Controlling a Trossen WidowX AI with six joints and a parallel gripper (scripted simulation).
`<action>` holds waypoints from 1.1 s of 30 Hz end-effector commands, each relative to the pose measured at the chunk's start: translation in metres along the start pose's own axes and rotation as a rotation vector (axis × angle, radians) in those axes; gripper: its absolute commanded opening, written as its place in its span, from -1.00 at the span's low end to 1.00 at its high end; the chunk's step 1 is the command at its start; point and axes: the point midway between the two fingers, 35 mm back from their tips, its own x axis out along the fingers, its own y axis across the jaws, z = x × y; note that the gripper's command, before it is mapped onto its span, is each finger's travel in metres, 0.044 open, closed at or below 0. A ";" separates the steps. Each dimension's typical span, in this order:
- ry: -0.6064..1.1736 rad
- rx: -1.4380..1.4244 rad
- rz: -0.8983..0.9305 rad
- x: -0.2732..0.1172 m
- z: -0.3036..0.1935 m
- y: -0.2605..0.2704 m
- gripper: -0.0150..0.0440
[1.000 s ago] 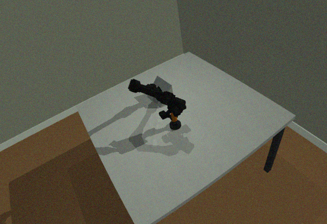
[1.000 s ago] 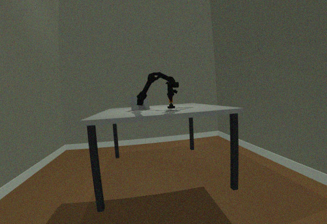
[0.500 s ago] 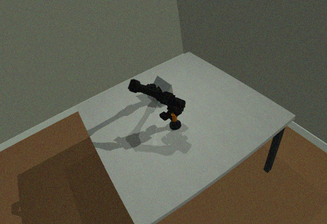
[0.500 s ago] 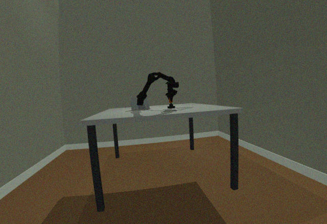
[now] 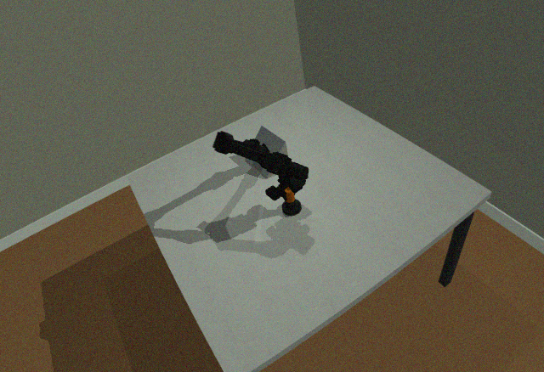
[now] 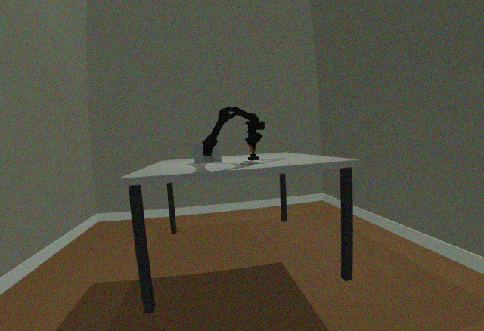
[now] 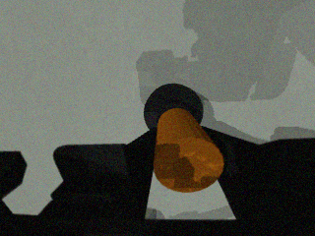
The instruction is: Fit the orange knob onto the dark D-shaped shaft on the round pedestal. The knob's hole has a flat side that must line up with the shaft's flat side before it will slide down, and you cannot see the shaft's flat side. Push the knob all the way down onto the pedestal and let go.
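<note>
The orange knob is upright above the dark round pedestal. My gripper is shut on the knob, with one black finger on each side of it. In the wrist view the knob's lower end overlaps the pedestal's disc. The shaft and the knob's hole are hidden, and I cannot tell whether any gap is left between the knob and the pedestal.
The pedestal stands on the pale table. The black arm reaches over from its grey base block. Shadows of the arm fall around the pedestal. The table's edges drop to a brown floor.
</note>
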 end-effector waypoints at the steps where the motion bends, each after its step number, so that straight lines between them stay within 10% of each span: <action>1: -0.001 -0.006 -0.004 0.001 0.000 -0.001 -0.49; 33: 0.000 -0.215 -0.004 0.000 0.000 -0.001 -0.49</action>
